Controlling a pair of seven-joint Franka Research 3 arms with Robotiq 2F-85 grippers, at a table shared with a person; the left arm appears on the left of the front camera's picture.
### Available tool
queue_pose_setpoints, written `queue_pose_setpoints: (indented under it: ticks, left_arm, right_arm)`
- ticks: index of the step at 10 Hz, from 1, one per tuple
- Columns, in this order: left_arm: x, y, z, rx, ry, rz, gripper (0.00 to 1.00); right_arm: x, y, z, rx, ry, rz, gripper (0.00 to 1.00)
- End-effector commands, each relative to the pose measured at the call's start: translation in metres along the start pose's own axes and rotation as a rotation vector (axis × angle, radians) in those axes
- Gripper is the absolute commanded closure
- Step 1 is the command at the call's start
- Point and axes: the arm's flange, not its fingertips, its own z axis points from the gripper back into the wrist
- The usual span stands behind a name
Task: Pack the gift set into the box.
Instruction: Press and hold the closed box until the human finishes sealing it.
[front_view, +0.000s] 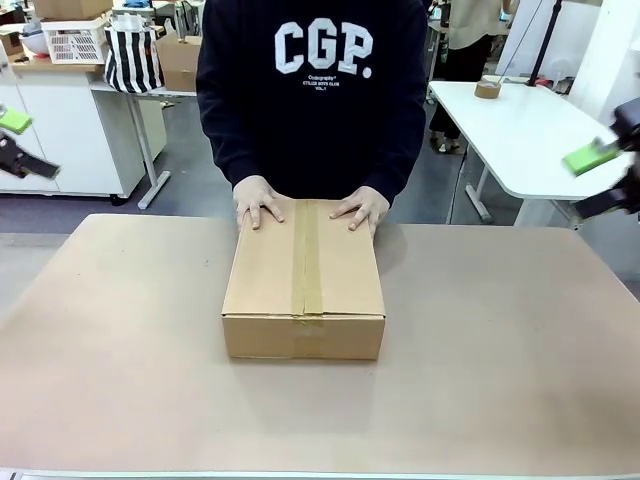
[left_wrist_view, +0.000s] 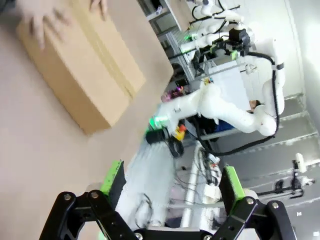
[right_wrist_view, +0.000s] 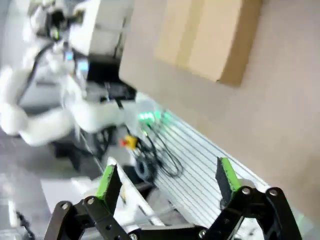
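On the far left of the front view, the left gripper (front_view: 33, 148) hangs up in the air, well apart from the box. It has two black fingers with bright green pads (front_view: 13, 120). In the left wrist view, the left gripper (left_wrist_view: 172, 180) has its two fingers spread wide apart, with nothing between them.

One box (front_view: 300, 270) sits in the middle of the table (front_view: 120, 340). The table top is flat, brown and dull. The box is brown cardboard, wide and low, with straight sides and sharp corners. Its flaps lie shut. One strip of brown tape (front_view: 307, 255) runs down the middle of the top and folds over the near side. It looks a bit shinier than the cardboard.

A person in a dark sweatshirt (front_view: 310, 100) with white letters stands at the far side. Two hands lie flat on the far end of the box top: one hand (front_view: 258, 200) to the left of the tape and the other hand (front_view: 362, 208) to the right of it. Both touch the cardboard.

On the far right, the right gripper (front_view: 592, 182) hangs in the air, also well apart from the box. In the right wrist view, the right gripper (right_wrist_view: 167, 179) has its two green-padded fingers spread wide, holding nothing. That view is blurry, but the box (right_wrist_view: 210, 35) shows at the top.
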Motion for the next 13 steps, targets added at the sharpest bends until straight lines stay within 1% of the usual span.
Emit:
queue_pose_setpoints:
  ticks: [1,2,3,4,5,6,7,8,9,10,11,12,13]
  left_arm:
    - [-0.004,-0.004,-0.048,-0.006,-0.097,-0.34,0.0]
    - [-0.006,-0.005,-0.068,0.016,-0.115,-0.456,0.0]
    - [-0.009,-0.006,-0.089,0.017,-0.148,-0.56,0.0]
    - [-0.013,-0.008,-0.105,0.008,-0.158,-0.614,0.0]
    - [-0.014,-0.012,-0.117,-0.024,-0.15,-0.622,0.0]
    - [-0.005,-0.014,-0.114,0.042,0.182,-0.381,0.0]
    - [-0.009,-0.011,-0.109,0.009,-0.133,-0.592,0.0]
    - [-0.009,-0.011,-0.109,0.009,-0.133,-0.592,0.0]
    - [-0.009,-0.011,-0.109,0.009,-0.133,-0.592,0.0]
    - [-0.011,-0.011,-0.119,0.015,-0.054,-0.545,0.0]
    - [-0.003,0.0,-0.151,0.095,-0.233,-0.756,0.0]
    - [-0.002,0.012,-0.174,0.132,-0.238,-0.89,0.0]
    - [-0.005,0.025,-0.193,0.158,-0.234,-0.991,0.0]
  right_arm:
    - [0.043,-0.013,-0.048,0.043,0.162,0.446,0.0]
    - [0.058,-0.021,-0.069,-0.006,0.182,0.646,0.0]
    - [0.068,-0.022,-0.085,0.072,0.254,0.761,0.0]
    - [0.068,-0.014,-0.097,0.052,0.32,0.805,0.0]
    - [0.067,-0.003,-0.1,-0.051,0.273,0.819,0.0]
    - [0.065,0.007,-0.087,-0.537,-0.027,0.542,0.0]
    - [0.064,-0.009,-0.115,-0.019,0.318,0.735,0.0]
    - [0.064,-0.009,-0.115,-0.019,0.318,0.735,0.0]
    - [0.072,0.002,-0.097,-0.157,0.211,0.746,0.0]
    - [0.103,-0.013,-0.114,-0.143,0.096,1.018,0.0]
    - [0.129,-0.021,-0.14,0.052,-0.038,1.314,0.0]
    - [0.148,-0.032,-0.159,0.095,-0.147,1.497,0.0]
    - [0.156,-0.044,-0.187,0.185,-0.256,1.576,0.0]
